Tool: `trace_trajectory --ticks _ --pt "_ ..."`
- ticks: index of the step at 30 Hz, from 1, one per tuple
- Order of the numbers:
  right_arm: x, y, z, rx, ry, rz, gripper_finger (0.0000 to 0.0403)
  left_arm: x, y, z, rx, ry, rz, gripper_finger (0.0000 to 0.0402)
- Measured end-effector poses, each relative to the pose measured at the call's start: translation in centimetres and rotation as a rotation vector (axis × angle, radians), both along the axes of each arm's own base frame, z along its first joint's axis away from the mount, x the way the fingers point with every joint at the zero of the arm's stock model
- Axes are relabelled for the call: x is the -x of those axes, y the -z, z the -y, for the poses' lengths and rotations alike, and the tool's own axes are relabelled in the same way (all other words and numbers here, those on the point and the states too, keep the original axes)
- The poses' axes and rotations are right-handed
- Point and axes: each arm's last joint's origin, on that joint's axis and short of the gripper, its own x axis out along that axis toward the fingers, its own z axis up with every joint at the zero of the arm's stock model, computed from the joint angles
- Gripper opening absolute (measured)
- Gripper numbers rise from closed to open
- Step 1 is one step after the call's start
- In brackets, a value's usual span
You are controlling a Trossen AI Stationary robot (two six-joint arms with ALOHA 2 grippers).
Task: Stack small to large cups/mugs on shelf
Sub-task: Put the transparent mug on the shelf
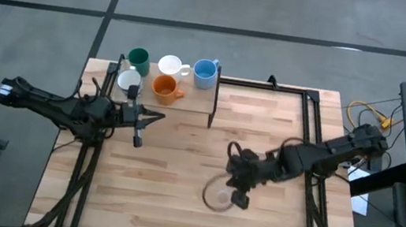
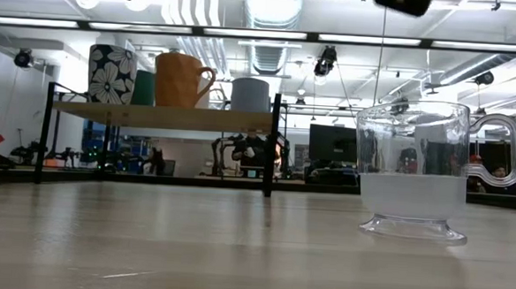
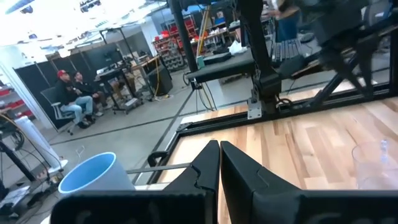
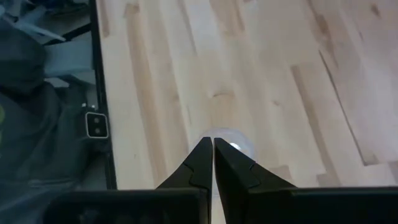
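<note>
While the left arm waits over the table's left side, its gripper (image 1: 137, 138) hangs with fingers pressed together on nothing, just in front of the shelf (image 1: 188, 105). On that shelf, from left to right in the high view, stand the green cup (image 1: 139, 60) at the back with a white cup (image 1: 129, 82) before it, then the white mug (image 1: 170, 66) with the orange mug (image 1: 164, 87) in front, and the blue cup (image 1: 205, 72) at the right end near the back. From table height the orange mug shows its handle turned right, and a flower-patterned cup (image 2: 111, 74) stands at the shelf's left end. Farther right, well apart from the shelf, the clear cup (image 1: 218, 194) stands upright on the table (image 1: 173, 213), its handle visible in the low view. Right gripper (image 1: 240, 201) hovers well above that cup, fingers clenched and holding nothing; it does not touch the glass.
</note>
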Motion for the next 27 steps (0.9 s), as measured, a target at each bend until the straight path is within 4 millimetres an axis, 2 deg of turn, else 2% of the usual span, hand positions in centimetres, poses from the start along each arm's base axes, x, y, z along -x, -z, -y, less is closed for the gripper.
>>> trace_trajectory --ticks 4,10,16,20,27 --pt "0.6 0.7 -2.5 0.05 0.029 0.007 0.0009 0.1 0.4 0.0 -0.02 0.0 -0.011 0.0" --pt "1.0 2.9 -6.7 0.12 0.016 0.015 0.0009 0.2 0.2 0.2 -0.015 0.063 0.008 0.0" --pt "1.4 4.7 -9.2 0.104 -0.016 -0.023 0.0013 0.2 0.7 0.4 -0.017 0.147 -0.007 0.0" --pt "1.0 5.6 -10.4 0.089 -0.04 -0.015 0.0042 0.2 0.8 0.4 -0.009 0.147 -0.007 0.0" --pt "0.2 6.7 -10.4 0.158 -0.026 0.0 0.0129 0.1 1.0 0.5 0.008 0.149 -0.014 0.0"
